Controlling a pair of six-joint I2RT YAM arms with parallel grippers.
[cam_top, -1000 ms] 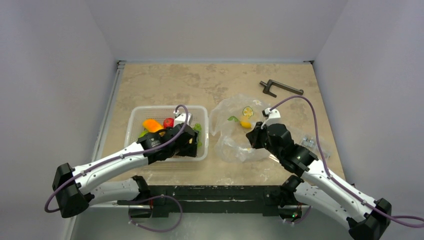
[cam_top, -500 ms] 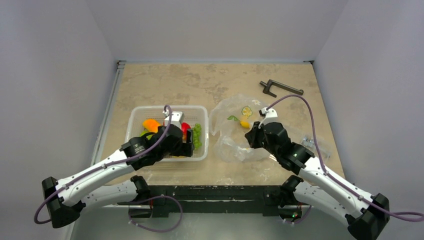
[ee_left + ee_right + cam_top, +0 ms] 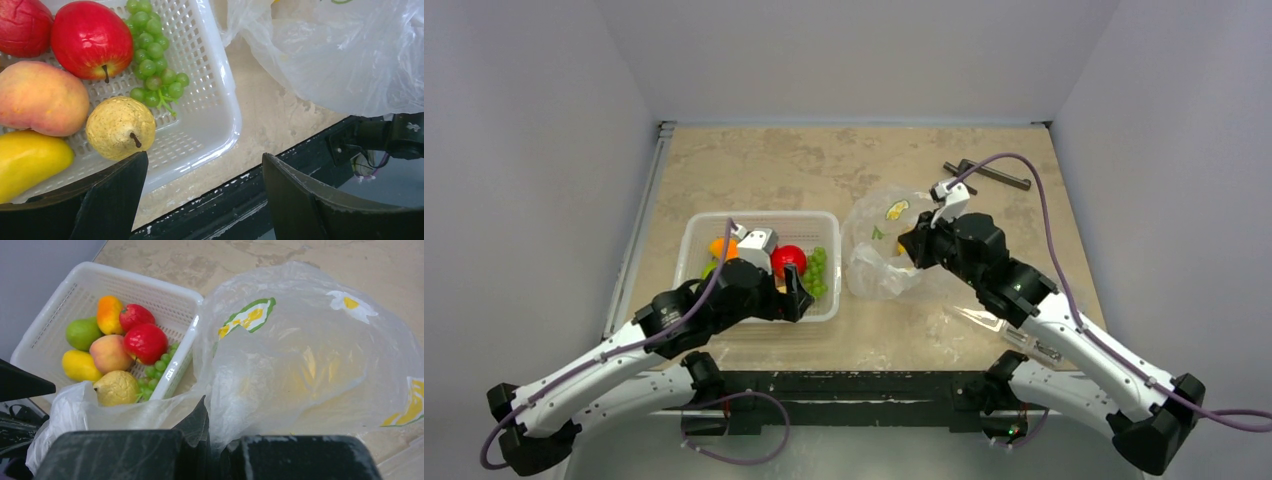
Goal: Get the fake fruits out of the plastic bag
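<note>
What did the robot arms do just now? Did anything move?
The left gripper rose a little, open, over the white basket. The right gripper, shut on the plastic bag, dragged it away from the robot, bunching it up. The basket and the black tool stayed put.

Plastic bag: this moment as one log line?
apple, pear: in mesh basket | left gripper: open | right gripper: shut on plastic bag

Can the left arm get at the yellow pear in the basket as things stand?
Probably yes: the left gripper is open and empty, close to the pear, which lies uncovered in the basket.
</note>
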